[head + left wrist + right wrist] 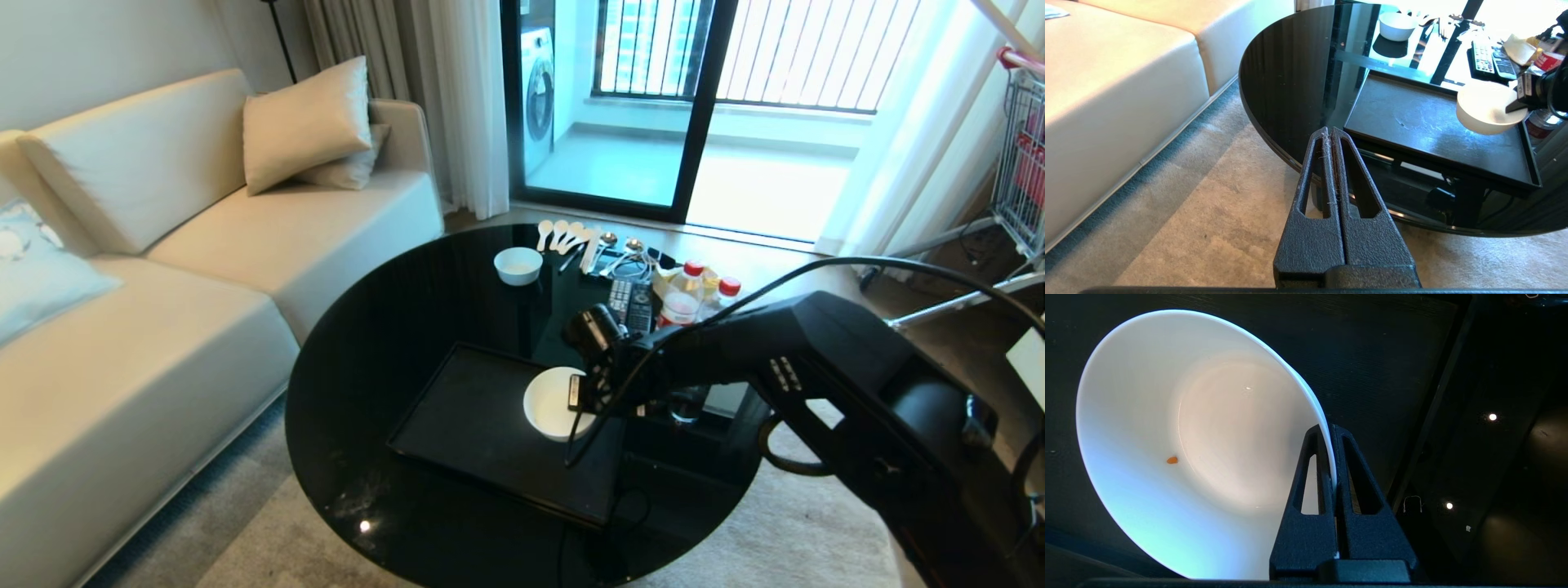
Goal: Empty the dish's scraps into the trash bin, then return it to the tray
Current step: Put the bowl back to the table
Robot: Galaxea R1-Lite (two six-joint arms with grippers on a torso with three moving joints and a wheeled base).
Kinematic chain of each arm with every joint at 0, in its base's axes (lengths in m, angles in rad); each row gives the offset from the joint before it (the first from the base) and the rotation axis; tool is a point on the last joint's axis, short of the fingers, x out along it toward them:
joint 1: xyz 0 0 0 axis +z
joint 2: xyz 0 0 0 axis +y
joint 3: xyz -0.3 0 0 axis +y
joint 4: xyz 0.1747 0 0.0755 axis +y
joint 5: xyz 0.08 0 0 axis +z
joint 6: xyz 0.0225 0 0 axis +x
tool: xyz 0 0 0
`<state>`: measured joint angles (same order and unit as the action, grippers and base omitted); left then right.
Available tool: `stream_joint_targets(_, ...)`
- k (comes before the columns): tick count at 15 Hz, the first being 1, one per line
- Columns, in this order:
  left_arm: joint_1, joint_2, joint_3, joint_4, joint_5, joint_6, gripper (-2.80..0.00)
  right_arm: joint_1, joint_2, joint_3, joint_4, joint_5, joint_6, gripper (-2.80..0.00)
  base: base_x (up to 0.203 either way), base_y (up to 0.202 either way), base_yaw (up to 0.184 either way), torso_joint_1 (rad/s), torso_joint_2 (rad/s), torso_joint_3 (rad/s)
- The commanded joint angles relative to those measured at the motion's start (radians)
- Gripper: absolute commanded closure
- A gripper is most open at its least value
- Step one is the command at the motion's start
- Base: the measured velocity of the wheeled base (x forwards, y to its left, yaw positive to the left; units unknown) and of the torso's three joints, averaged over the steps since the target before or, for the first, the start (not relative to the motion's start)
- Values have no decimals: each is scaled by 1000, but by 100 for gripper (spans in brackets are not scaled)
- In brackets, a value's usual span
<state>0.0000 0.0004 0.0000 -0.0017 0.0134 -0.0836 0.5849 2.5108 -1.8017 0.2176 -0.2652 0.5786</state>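
Note:
My right gripper (576, 394) (1329, 430) is shut on the rim of the dish (549, 404) (1486, 108) (1208, 437), a glossy white bowl. It holds the dish tilted just above the right part of the black tray (473, 425) (1412, 122) (1392, 355). The only scrap I see is one tiny orange crumb (1172, 460) stuck to the bowl's inner wall. The trash bin is out of view. My left gripper (1329, 131) hangs shut and empty over the carpet, beside the table's near edge.
The tray lies on a round black glass table (367, 343). At its far side are a smaller white bowl (518, 265), spoons (563, 235), remotes (633, 304) and red-capped bottles (684, 298). A cream sofa (163, 269) stands to the left.

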Motion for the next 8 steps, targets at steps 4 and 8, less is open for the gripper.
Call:
stream_joint_targets(4,0,0,0,0,0,-1,0,-2,30,-9,-1,-2,3,0,0,0,0,0,0,0)
stream_joint_targets(8,0,0,0,0,0,-1,0,-11,50,-10,-3,-2,3,0,0,0,0,0,0,0)
